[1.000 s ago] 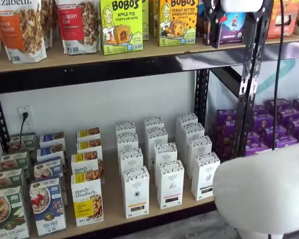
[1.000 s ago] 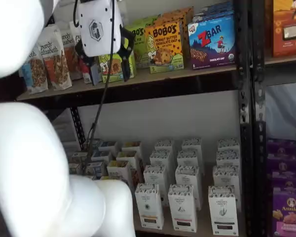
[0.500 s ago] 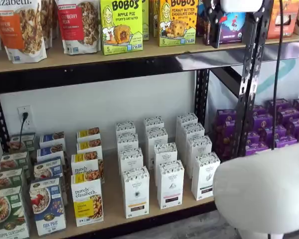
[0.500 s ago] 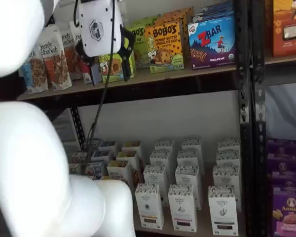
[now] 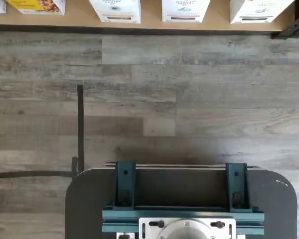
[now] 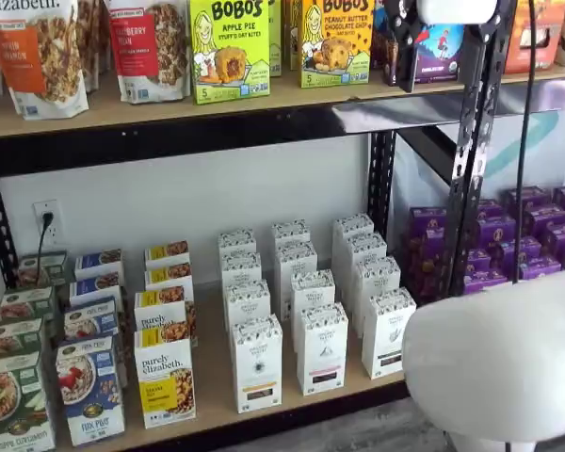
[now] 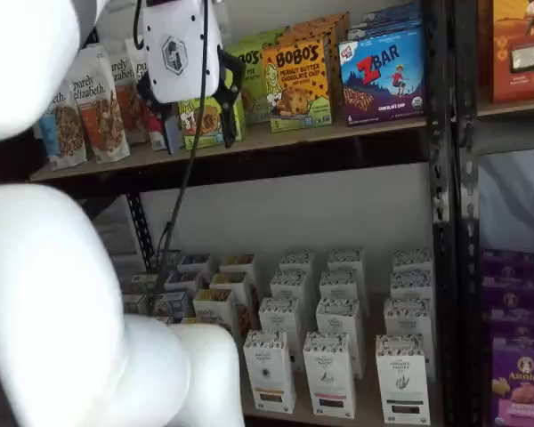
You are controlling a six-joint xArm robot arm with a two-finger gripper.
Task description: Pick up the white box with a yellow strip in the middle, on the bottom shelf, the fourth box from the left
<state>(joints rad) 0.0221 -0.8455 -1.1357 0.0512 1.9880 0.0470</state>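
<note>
The white box (image 6: 257, 363) stands at the front of the bottom shelf (image 6: 215, 394), right of a purely elizabeth box (image 6: 165, 379). It has a speckled top band and a yellowish-tan strip low on its face. It also shows in a shelf view (image 7: 269, 370) and in the wrist view (image 5: 114, 5) at the shelf's edge. My gripper (image 7: 194, 124) hangs high in front of the upper shelf, far above the white box. Its white body and two black fingers show with a plain gap between them, holding nothing. In a shelf view its fingers (image 6: 407, 42) hang from the top edge.
Like white cartons (image 6: 322, 347) stand in rows beside and behind the target. Purple boxes (image 6: 537, 235) sit to the right, beyond a black upright (image 6: 476, 141). Bobo's boxes (image 6: 229, 47) and granola bags are on the upper shelf. My white arm (image 6: 499, 363) fills the foreground. A dark mount (image 5: 182, 199) hangs over the wooden floor.
</note>
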